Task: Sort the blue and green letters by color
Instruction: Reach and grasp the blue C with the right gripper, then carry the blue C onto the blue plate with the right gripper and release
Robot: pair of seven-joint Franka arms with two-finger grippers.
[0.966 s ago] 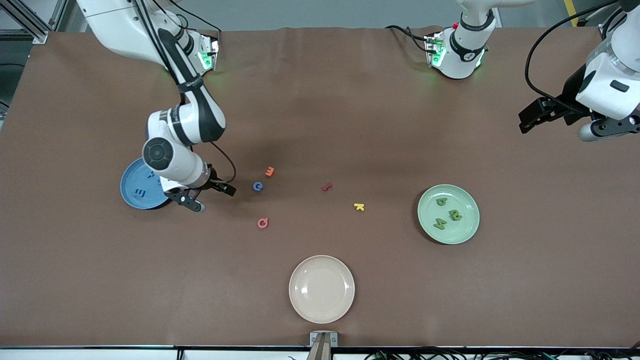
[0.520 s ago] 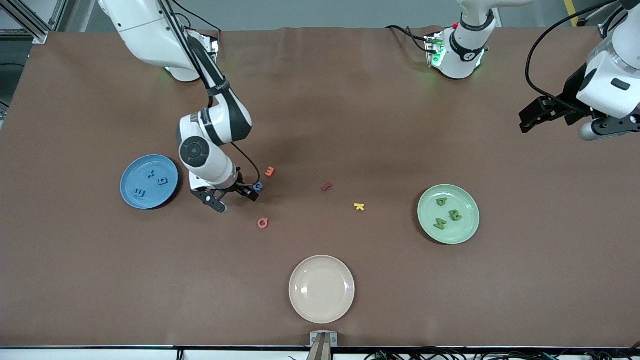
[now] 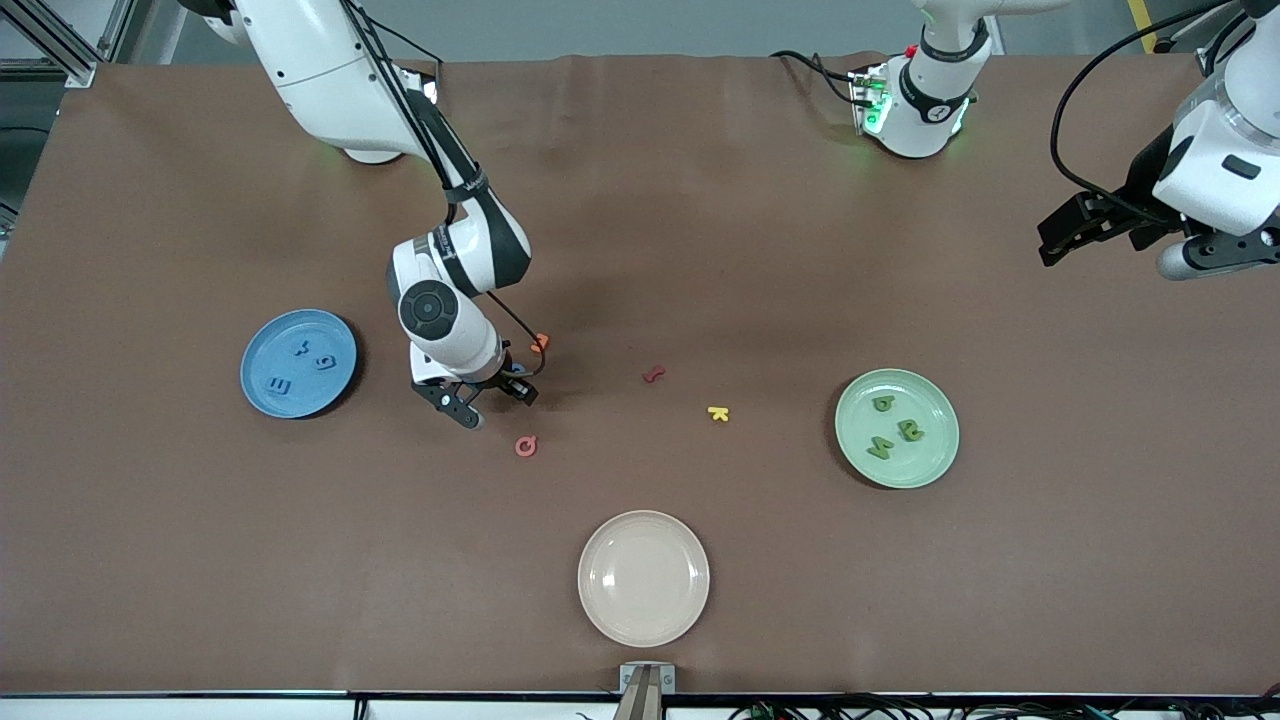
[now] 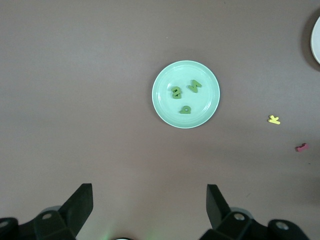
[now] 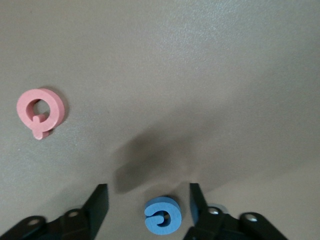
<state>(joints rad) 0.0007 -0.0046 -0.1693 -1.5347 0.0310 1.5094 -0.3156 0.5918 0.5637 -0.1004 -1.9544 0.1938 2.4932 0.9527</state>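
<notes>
We see right gripper (image 5: 146,210) low at table, fingers (image 5: 98,202) part open either side of blue letter C (image 5: 162,215), gaps visible, no grip yet. Pink Q (image 5: 39,111) near it, closer to front camera; orange letter (image 3: 540,343) just beside arm. Three blue letters lie on blue plate (image 3: 262,352), three green letters on green plate (image 3: 940,460). Left gripper (image 4: 149,207) waits, raised near left arm's table end, fingers wide apart, nothing held. Yellow K (image 3: 718,413), dark red letter (image 3: 653,374) mid-table.

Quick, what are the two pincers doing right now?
Left pincer: open, holding nothing, waiting high over the table.
Right pincer: open around the blue letter, not gripping yet.
</notes>
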